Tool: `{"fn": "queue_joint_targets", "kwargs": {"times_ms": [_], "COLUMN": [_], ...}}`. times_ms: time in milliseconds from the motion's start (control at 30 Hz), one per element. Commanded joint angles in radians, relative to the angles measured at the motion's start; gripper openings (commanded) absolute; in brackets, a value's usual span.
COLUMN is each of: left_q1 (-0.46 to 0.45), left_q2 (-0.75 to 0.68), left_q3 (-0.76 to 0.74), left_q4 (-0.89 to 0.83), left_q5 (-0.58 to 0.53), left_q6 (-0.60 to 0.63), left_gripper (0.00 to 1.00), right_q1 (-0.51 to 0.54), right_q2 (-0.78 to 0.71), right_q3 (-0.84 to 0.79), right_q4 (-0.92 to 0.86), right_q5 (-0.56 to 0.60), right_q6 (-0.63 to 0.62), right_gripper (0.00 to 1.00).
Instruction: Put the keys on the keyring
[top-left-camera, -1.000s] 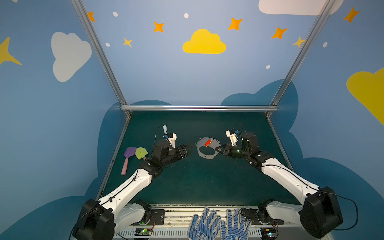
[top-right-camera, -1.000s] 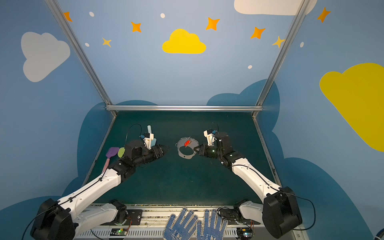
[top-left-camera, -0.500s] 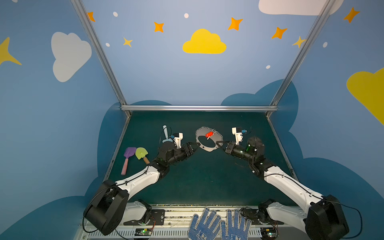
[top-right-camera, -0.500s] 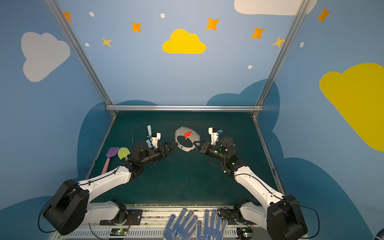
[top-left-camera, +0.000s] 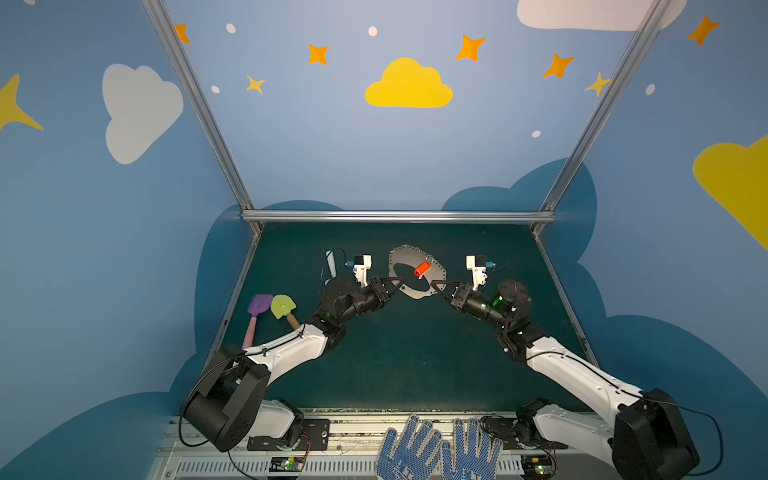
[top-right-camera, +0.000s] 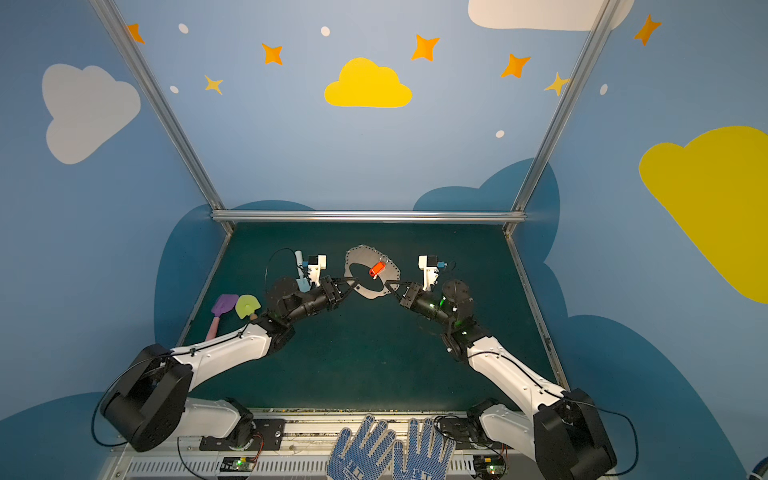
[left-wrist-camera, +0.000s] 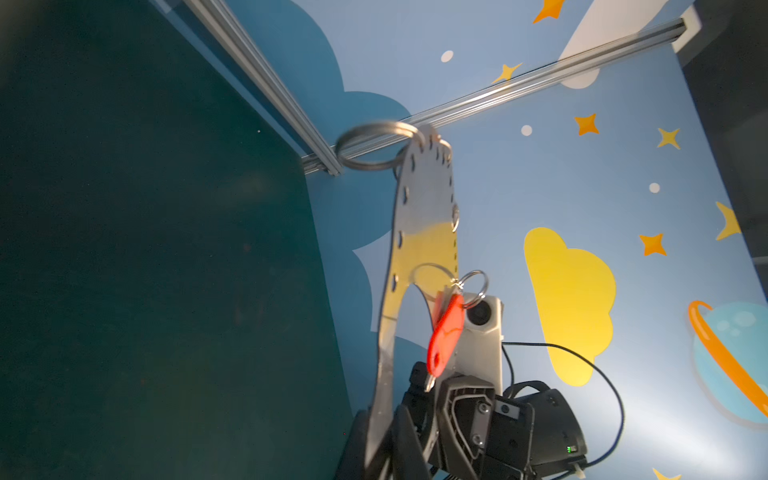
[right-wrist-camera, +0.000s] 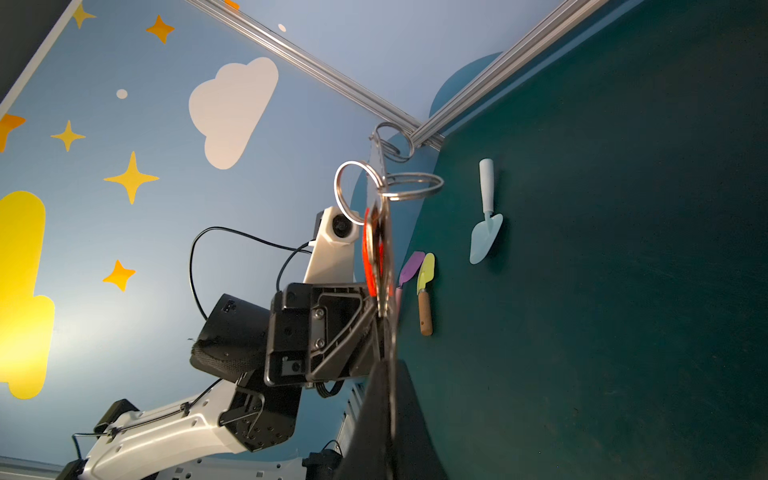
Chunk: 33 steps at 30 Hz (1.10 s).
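- While held aloft at centre frame, clamping keyring by opposite edges: left gripper, right gripper, both closed tight.
- Hanging at its upper right: red key.

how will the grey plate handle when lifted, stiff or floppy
Probably stiff: the grey plate shows no sag between the left tool and right tool pinching opposite edges. Likely light: thin sheet, large hole. Its red key hangs on a wire ring, so may swing.

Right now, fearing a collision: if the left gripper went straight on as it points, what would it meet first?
The keyring the left gripper clamps; past its hole, probably the right gripper, depth unclear.
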Motion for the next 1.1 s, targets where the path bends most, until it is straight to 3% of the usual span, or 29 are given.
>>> {"fn": "queue_joint_targets", "kwargs": {"times_ms": [0,67,133,367,567,1067], "left_q1": [-0.001,0.01,0.022,0.041,0.038,-0.009], "left_q2": [-0.041,-0.066,-0.089,-0.018,0.217,0.338], "left_q3": [0.047,0.088,0.154,0.554,0.878,1.112], "left_q4": [-0.07,-0.217,-0.415,-1.295,-1.76,-1.984], "left_q5": [0.013,0.011,0.004,-0.058,-0.017,-0.046], "left_q6": [0.083,0.126,0.193,0.558,0.774,0.896], "left_gripper": [0.04,0.04,0.04,0.04,0.04,0.04], "right_q1": [0.007,0.0,-0.012,-0.048,-0.069,-0.09], "right_q2": [-0.001,-0.018,-0.056,-0.262,-0.335,-0.294], "right_q3": [-0.021,-0.039,-0.057,-0.085,-0.082,-0.092], "right_q4": [0.001,-0.053,-0.136,-0.521,-0.648,-0.635], "right_q5": [-0.007,0.016,0.048,0.223,0.293,0.222], "right_q6": [-0.02,-0.044,-0.079,-0.254,-0.316,-0.323], "right_gripper": [0.02,0.26,0.39,0.48,0.48,0.48]}}
